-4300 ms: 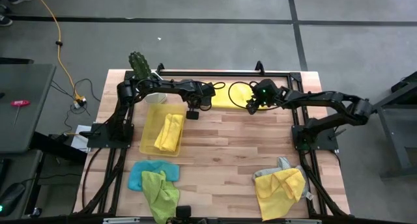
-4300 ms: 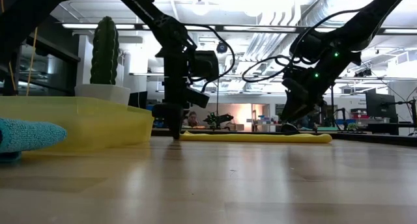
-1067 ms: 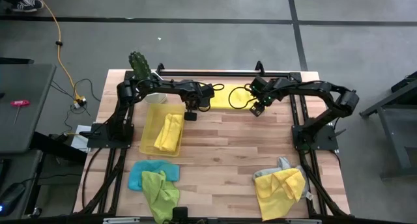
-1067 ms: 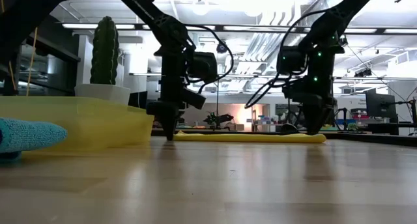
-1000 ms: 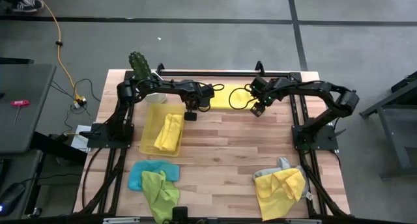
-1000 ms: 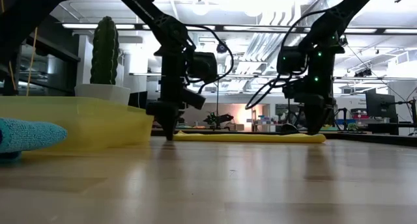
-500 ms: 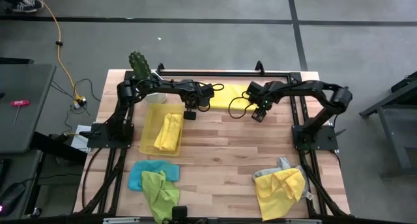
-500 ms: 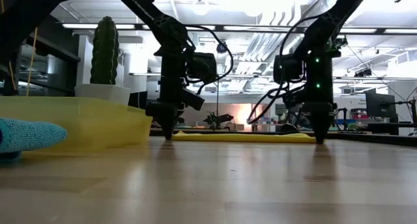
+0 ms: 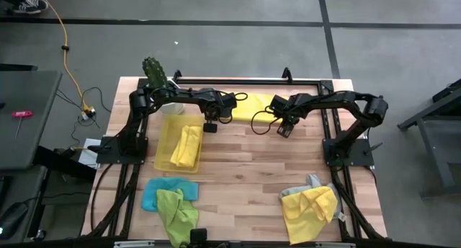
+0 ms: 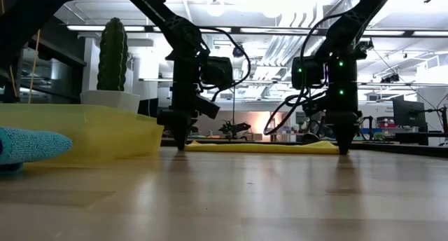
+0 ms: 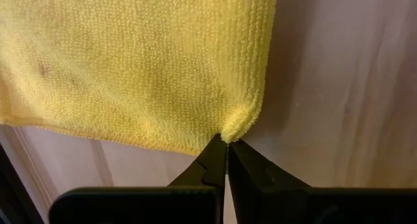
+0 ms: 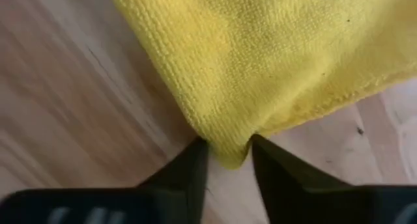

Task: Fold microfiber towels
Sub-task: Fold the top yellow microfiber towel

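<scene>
At the table's left edge a cactus stands in its pot near the far corner, and in front of it a translucent yellow tray holds a folded yellow towel. Nearer the front on that side, a light blue towel lies partly under a crumpled lime green towel. Toward the middle, along the far side, a spread yellow towel lies flat on the wooden table. The left gripper is down at that towel's left near corner, its fingers pressed together and pinching the tip of the corner. The right gripper is down at the towel's right near corner; its fingers stand slightly apart with the corner lying between them, touching both. At the front right, another yellow towel lies bunched over a grey towel.
</scene>
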You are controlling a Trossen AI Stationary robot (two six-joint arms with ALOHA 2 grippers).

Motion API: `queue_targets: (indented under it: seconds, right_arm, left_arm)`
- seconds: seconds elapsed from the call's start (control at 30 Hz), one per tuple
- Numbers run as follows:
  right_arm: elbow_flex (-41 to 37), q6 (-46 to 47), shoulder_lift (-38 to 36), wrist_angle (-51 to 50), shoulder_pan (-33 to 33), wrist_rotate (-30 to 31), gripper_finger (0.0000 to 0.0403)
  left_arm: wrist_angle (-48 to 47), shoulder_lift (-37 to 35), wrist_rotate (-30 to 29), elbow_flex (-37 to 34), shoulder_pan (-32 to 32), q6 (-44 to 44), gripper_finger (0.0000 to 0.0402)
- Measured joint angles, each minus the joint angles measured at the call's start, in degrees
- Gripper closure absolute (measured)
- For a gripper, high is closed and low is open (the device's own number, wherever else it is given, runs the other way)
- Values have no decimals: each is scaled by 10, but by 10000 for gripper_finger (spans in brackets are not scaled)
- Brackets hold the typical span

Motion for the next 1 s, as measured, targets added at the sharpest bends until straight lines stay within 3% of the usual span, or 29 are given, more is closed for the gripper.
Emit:
queue_targets:
  seconds: [0.1, 0.17, 0.37, 0.83, 1.0]
  right_arm:
    - [0, 1, 0, 0, 0, -8, 369]
    - [0, 3, 0, -4, 0, -8, 393]
    - [0, 15, -4, -28, -2, -18, 397]
    - [-3, 27, -130, -116, -2, -160, 402]
    - [-3, 58, -156, -108, -9, -168, 402]
  left_arm:
    - [0, 0, 0, 0, 0, 0, 402]
    - [0, 0, 0, 0, 0, -4, 402]
    - [-9, 0, 0, 0, -5, -12, 402]
    - [-42, -83, 72, 0, -21, -84, 402]
    - [-16, -110, 100, 0, -17, -137, 402]
